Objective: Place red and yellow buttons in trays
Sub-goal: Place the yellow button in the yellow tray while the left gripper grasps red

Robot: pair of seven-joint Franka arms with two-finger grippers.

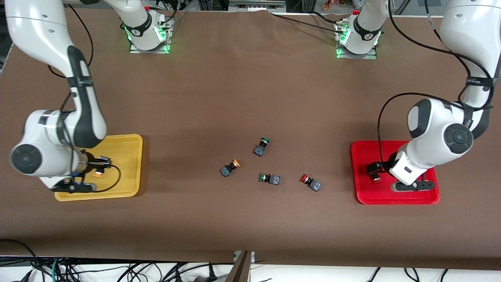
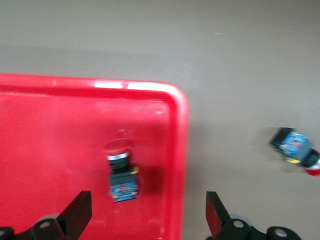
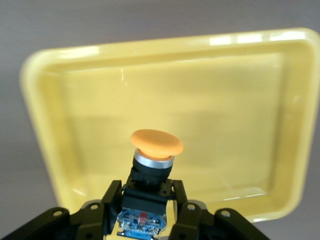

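On the bench, front view, we see the right gripper (image 1: 102,164) over the yellow tray (image 1: 129,156), the left gripper (image 1: 376,172) over the red tray (image 1: 391,196). Loose mid-bench: orange button (image 1: 230,167), red button (image 1: 311,182), two green buttons (image 1: 261,147).

Left wrist: jaws wide, a second red button (image 2: 121,172) lying in the tray between the fingers (image 2: 75,215).

Right wrist: jaws clamped on a second orange button (image 3: 152,165) above the tray floor.

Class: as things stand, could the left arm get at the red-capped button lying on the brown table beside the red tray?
Probably yes. The left tool hangs open over the red plastic tray, and the red-capped push-button switch lies beside it with nothing between them.
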